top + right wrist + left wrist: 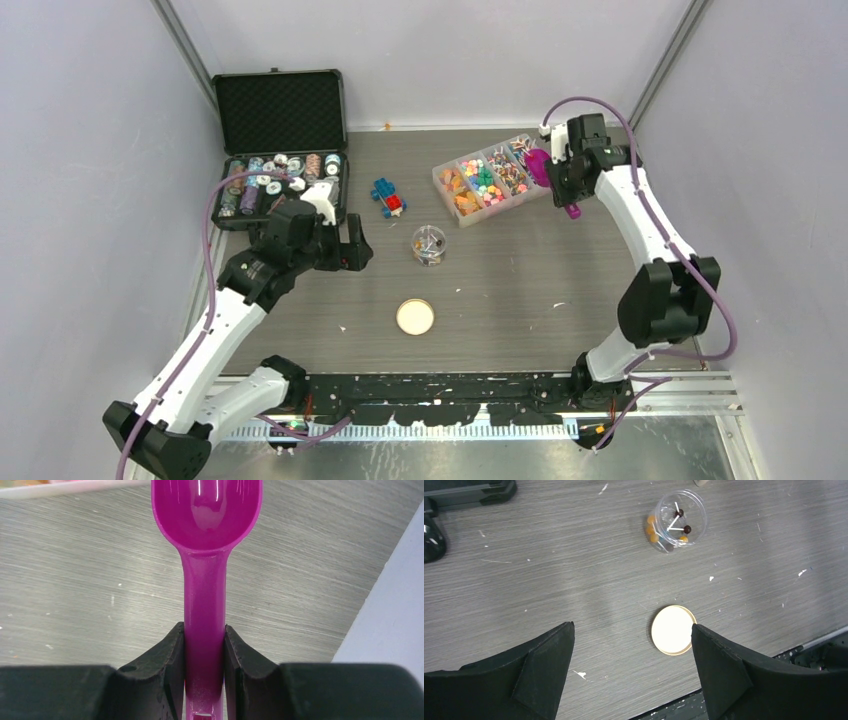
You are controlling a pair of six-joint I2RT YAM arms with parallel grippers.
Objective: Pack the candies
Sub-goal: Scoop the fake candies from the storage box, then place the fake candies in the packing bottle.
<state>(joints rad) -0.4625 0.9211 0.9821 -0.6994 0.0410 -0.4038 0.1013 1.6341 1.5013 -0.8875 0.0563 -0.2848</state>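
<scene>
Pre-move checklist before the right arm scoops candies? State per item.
1. Grip: right gripper shut on the scoop handle: ok.
2. Scoop bowl empty: ok.
3. Supply: candies present in the tray compartments: ok.
4. Target: jar upright and uncovered, cork lid lying apart on the table: ok.
5. Spare arm: left gripper open, holding nothing, away from the jar: ok.
6. Scoop bowl over a compartment: cannot tell; it sits at the tray's right end.
</scene>
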